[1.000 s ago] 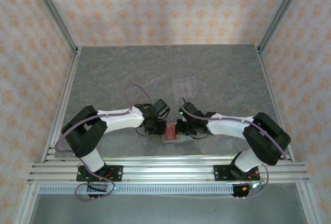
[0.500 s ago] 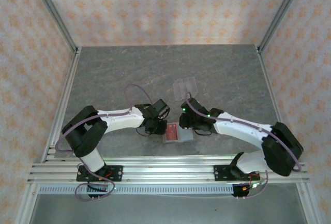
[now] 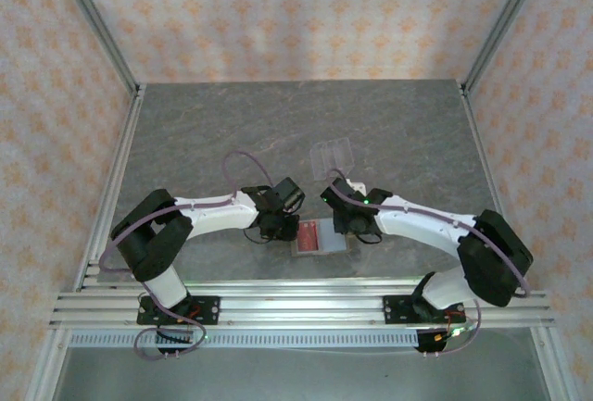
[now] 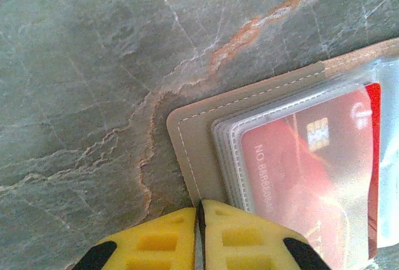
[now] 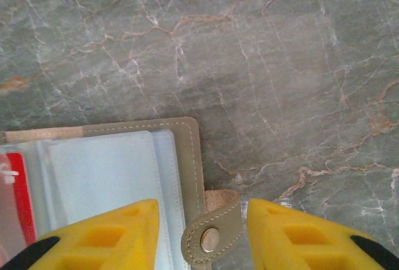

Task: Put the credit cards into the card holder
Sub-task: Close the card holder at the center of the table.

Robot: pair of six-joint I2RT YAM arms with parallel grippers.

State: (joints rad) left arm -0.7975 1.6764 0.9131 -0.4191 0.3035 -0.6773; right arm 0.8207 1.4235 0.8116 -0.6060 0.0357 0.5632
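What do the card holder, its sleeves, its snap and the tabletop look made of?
The card holder looks like matte tan leather or leatherette, given its stitched border. Its sleeves seem clear glossy plastic: the red credit card shows through. The snap looks like shiny metal. The tabletop looks like veined grey stone, though possibly a printed laminate.

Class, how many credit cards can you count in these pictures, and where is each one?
1. The red credit card sits inside a clear sleeve of the open card holder, which lies on the table. Others may be hidden in the sleeves beneath it.
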